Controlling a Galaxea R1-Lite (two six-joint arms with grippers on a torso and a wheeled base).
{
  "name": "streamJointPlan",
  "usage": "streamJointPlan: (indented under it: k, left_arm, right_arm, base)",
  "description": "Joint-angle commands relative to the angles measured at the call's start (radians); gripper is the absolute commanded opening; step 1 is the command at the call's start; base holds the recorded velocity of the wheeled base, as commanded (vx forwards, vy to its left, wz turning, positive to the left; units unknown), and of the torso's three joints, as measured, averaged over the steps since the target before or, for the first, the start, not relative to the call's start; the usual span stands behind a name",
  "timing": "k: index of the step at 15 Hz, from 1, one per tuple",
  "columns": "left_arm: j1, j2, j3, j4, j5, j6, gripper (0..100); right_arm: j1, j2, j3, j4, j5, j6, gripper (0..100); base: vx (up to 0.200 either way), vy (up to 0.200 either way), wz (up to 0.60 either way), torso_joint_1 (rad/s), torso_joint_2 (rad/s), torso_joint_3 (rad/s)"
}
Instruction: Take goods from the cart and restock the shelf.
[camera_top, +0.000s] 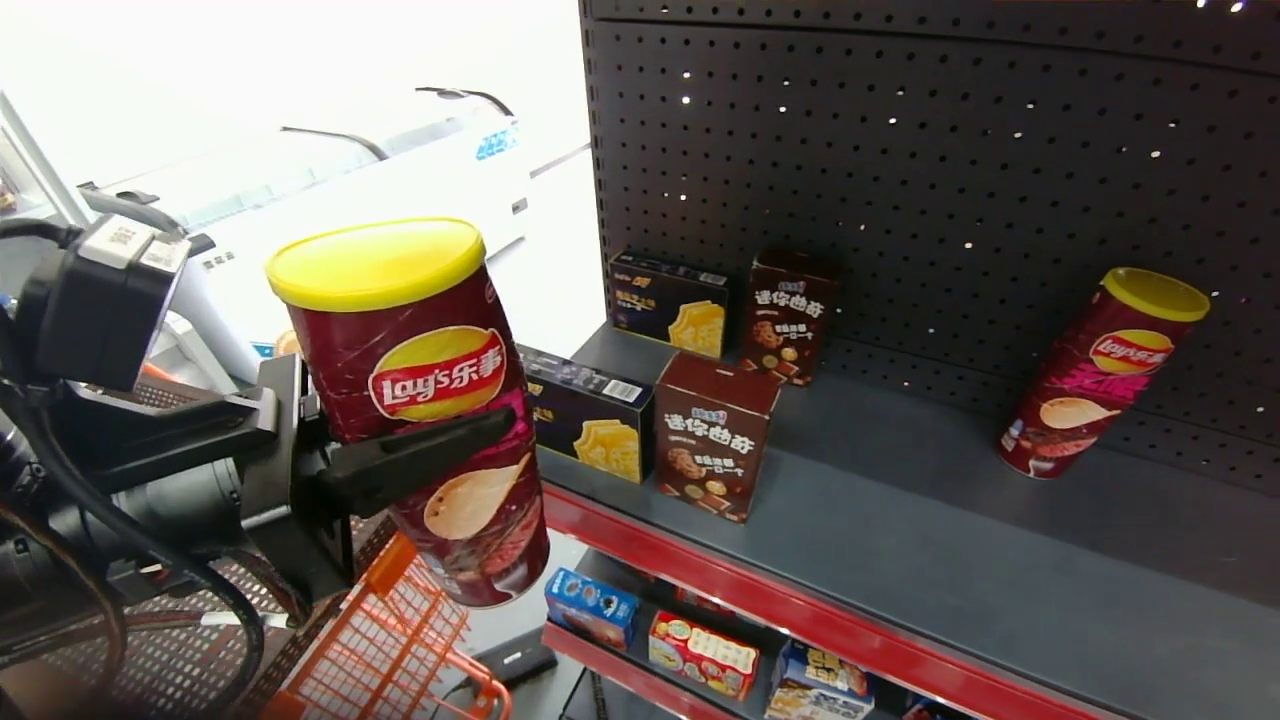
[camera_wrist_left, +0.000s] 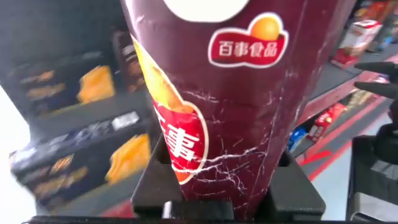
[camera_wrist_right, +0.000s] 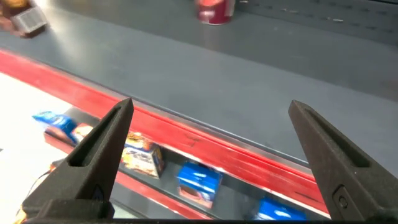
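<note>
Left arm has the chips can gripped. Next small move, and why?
Probably swing the chips can right, over the shelf. The left gripper is shut on it, out past the shelf's red edge above the orange cart; the deck between the brown boxes and the standing can looks free.

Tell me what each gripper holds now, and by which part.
The left gripper holds the chips can around the middle of its body. The right gripper is open and holds nothing.
</note>
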Motion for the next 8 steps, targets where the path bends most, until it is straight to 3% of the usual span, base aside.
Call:
streamJointPlan:
  k: [1, 8]
  left_arm:
    - [-0.017, 0.007, -0.004, 0.000, -0.004, 0.000, 0]
    - [-0.057, 0.004, -0.013, -0.001, -0.018, -0.002, 0]
  right_arm:
    - [0.000, 0.001, 0.000, 0.000, 0.001, -0.001, 100]
    - [0.000, 0.001, 0.000, 0.000, 0.001, -0.001, 100]
  base:
    - [0.000, 0.000, -0.60, -0.012, 0.01, 0.002]
    - [0.000, 0.000, -0.60, 0.004, 0.00, 0.000]
